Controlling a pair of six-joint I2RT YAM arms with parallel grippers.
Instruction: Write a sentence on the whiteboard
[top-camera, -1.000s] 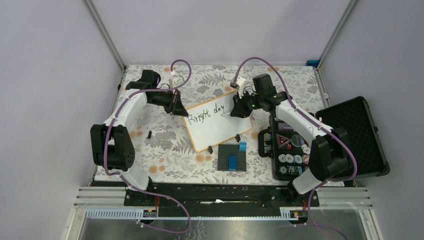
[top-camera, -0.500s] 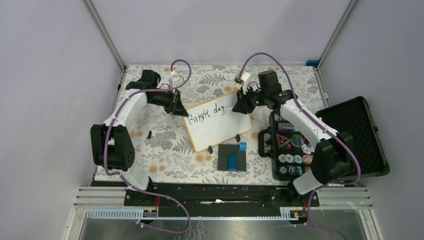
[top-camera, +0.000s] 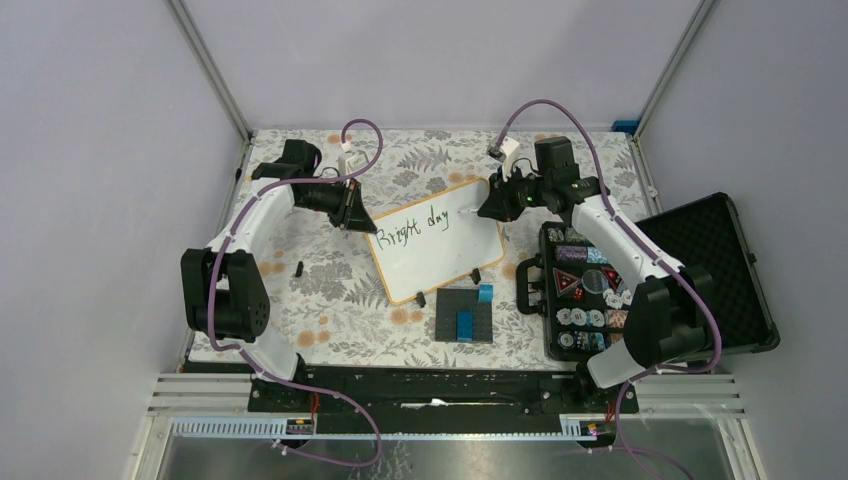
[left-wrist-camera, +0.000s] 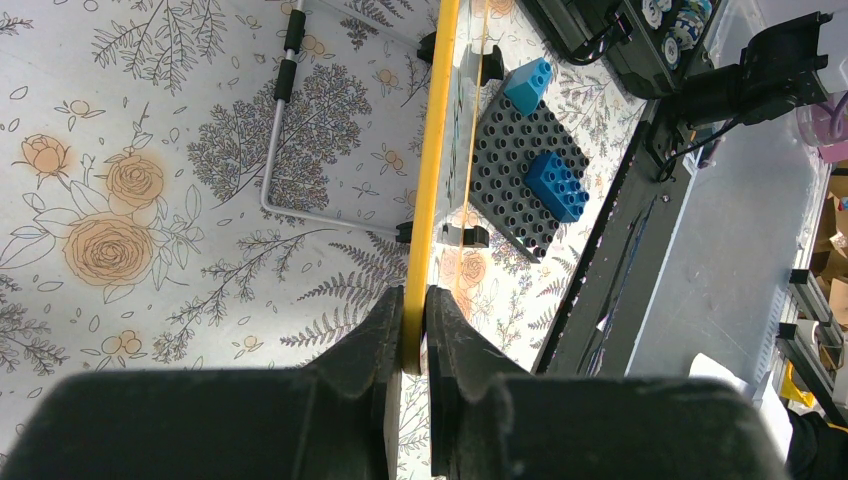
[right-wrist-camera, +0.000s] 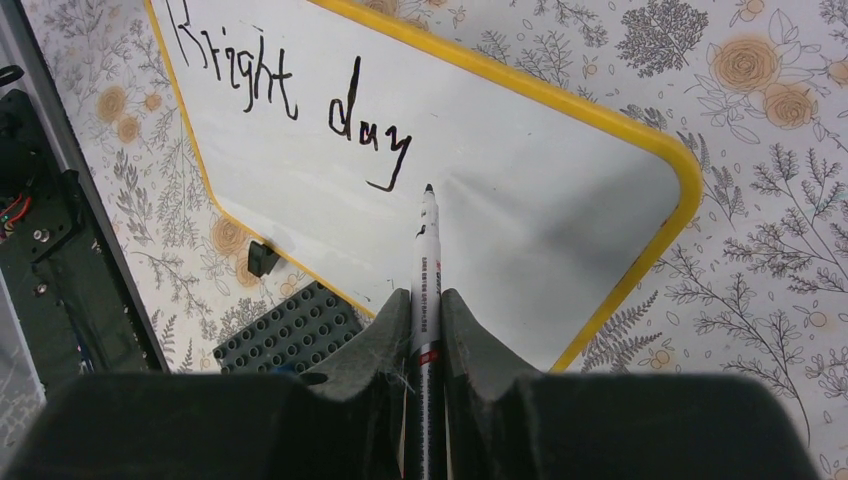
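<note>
Black right gripper hides rear of marker

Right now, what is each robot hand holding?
Left hand: closed on the whiteboard edge.
Right hand: closed on the marker.

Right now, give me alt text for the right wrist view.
The right gripper clamps a marker, its tip pointing at a yellow-framed whiteboard just past the handwriting "Bright day". A grey brick plate lies beside the board on floral cloth.
</note>
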